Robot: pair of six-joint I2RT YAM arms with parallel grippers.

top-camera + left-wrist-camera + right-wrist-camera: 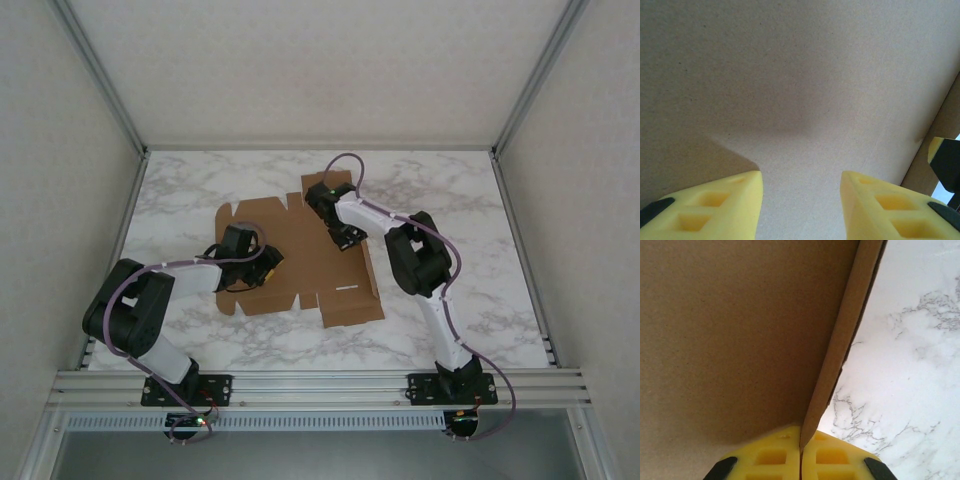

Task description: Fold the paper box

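The box [300, 262] lies mostly flat on the bench [450, 200] under both pincers. The right pincer [801, 452] is clamped on a flap [840, 350] at its edge, likely to lift it along its crease. The left pincer [801, 200], fingers [725, 200] apart and holding nothing, hangs over the box's bare face, probably steadying it. The right wrist view shows that nip; the top view, the whole box.

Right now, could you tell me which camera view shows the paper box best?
Top external: the paper box shows almost whole on the table. The left wrist view gives a close patch of cardboard; the right wrist view, one flap pinched in the right jaws.
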